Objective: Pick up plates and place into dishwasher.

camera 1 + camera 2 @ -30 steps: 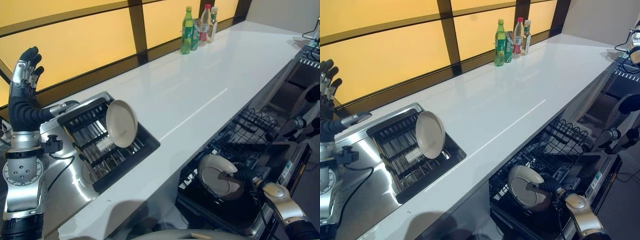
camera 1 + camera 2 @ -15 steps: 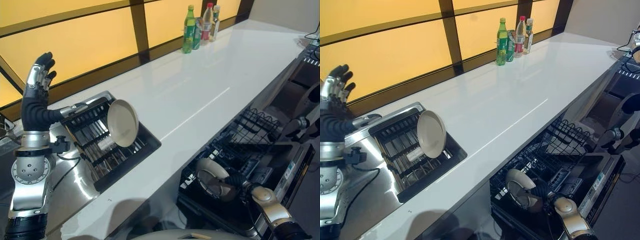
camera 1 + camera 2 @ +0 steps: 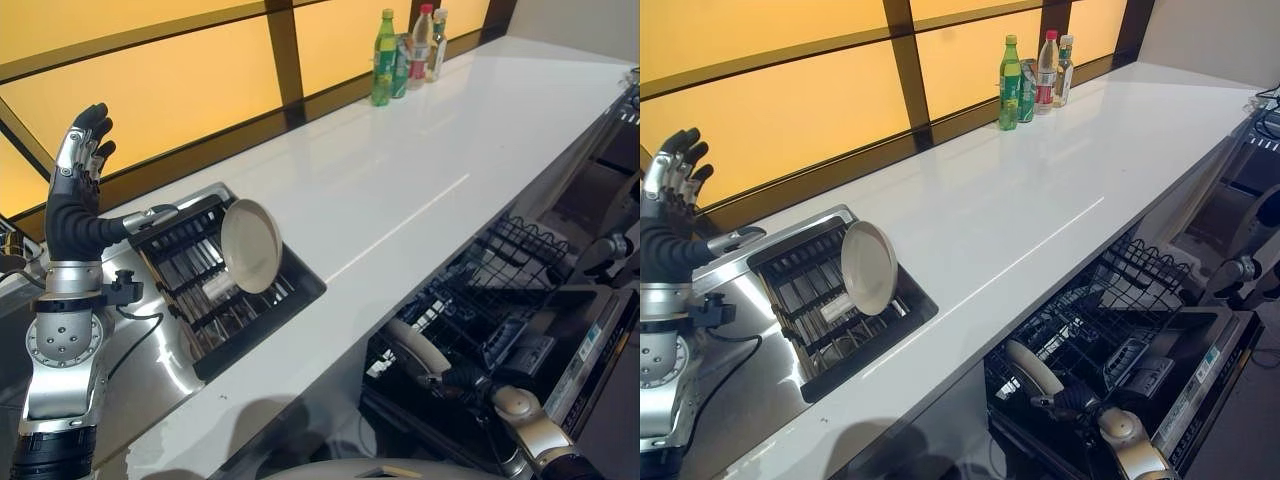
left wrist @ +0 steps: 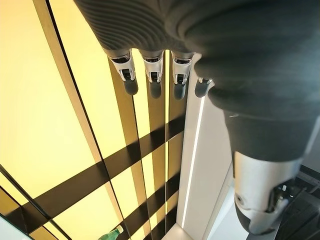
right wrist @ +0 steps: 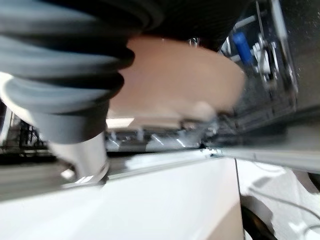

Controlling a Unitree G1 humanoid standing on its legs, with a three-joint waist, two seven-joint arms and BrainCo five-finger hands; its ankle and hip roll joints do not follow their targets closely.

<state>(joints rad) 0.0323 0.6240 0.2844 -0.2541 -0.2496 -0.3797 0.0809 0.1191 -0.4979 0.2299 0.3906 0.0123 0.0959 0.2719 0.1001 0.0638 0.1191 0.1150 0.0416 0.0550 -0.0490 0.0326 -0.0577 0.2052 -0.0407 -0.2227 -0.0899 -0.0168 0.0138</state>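
A beige plate (image 3: 413,349) stands nearly on edge in the front of the dishwasher's black wire rack (image 3: 500,300), under the counter's edge. My right hand (image 3: 466,378) is low in the rack, right beside it, with dark fingers against the plate. Up close, the right wrist view has the plate (image 5: 180,80) pressed to the hand's cover. A second beige plate (image 3: 252,245) leans upright in the black dish rack (image 3: 290,300) set in the sink. My left hand (image 3: 75,190) is raised open beside the sink, close to the second plate, fingers (image 4: 152,87) straight.
The long white counter (image 3: 400,170) runs between the sink and the open dishwasher. Several bottles (image 3: 383,58) stand at its back by the amber wall panels. The dishwasher's door (image 3: 590,340) lies open on the right.
My right hand has tipped the plate from face-up to nearly on edge and moved it lower, toward the counter side of the rack. The left hand stays raised; the camera shifted slightly.
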